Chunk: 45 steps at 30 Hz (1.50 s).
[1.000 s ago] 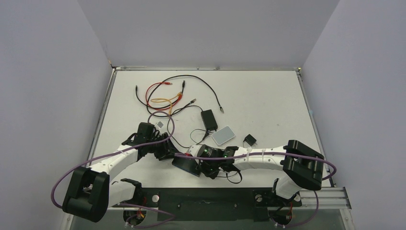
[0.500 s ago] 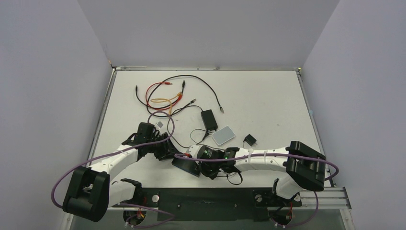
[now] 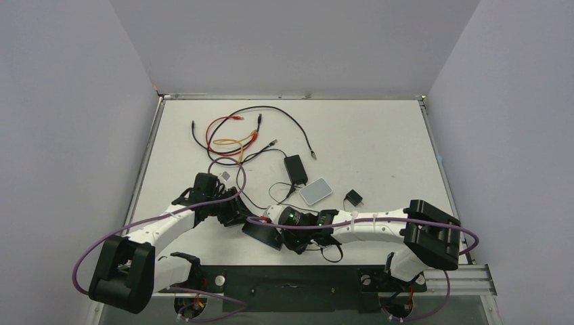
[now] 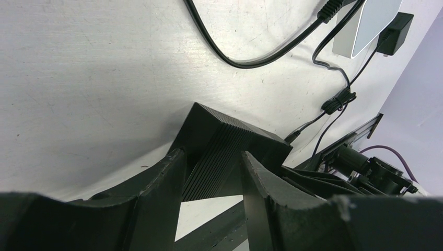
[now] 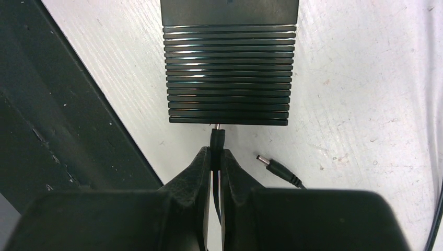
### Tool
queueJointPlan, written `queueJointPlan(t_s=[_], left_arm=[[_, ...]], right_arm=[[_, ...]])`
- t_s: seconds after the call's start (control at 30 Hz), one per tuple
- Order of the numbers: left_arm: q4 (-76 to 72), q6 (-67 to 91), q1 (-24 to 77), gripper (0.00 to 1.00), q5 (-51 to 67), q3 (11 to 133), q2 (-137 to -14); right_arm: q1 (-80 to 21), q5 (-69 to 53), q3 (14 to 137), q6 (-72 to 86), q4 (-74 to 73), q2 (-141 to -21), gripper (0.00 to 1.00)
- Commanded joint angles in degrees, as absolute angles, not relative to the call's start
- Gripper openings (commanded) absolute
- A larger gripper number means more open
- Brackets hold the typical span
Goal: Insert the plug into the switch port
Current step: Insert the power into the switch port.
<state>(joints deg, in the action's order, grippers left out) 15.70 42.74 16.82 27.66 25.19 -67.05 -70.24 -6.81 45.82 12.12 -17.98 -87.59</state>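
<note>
The switch (image 3: 262,233) is a flat black box with a ribbed top, near the table's front edge. In the left wrist view my left gripper (image 4: 211,154) is part open around one corner of the switch (image 4: 230,146). My right gripper (image 5: 216,151) is shut on a black barrel plug (image 5: 217,138). The plug's metal tip touches the near side face of the switch (image 5: 228,73). The blue-trimmed face and its row of ports are out of view, and no socket shows at the tip. From above, the right gripper (image 3: 284,237) sits just right of the box.
A second loose barrel plug (image 5: 275,168) lies just right of my right fingers. The black base rail (image 5: 62,130) runs along the left. Farther back are a grey pad (image 3: 316,191), a black adapter brick (image 3: 295,168), a small wall adapter (image 3: 352,198) and tangled cables (image 3: 233,135).
The right wrist has edged slightly left, closer to the black box. The left arm and the box have stayed put.
</note>
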Motion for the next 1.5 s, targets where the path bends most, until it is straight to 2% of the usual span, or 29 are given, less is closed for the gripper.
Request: queueJointPlan(t_s=[0.0, 0.47, 1.13, 1.47], left_arm=[[15.78, 42.73, 16.79, 0.4, 29.67, 26.19, -65.55], [15.69, 43.84, 17.53, 0.4, 30.59, 24.63, -64.54], [16.09, 44.64, 22.31, 0.38, 29.37, 24.1, -65.15], [15.94, 45.16, 24.34, 0.33, 29.83, 22.95, -64.61]], right_arm=[[-70.7, -4.61, 44.7, 13.85, -7.47, -85.28, 0.0], [-71.1, -1.12, 36.53, 10.38, 6.19, -81.91, 0.0], [-69.62, -3.65, 39.75, 0.44, 10.71, -85.76, 0.0], [-68.29, -4.27, 43.73, -1.92, 10.57, -87.2, 0.0]])
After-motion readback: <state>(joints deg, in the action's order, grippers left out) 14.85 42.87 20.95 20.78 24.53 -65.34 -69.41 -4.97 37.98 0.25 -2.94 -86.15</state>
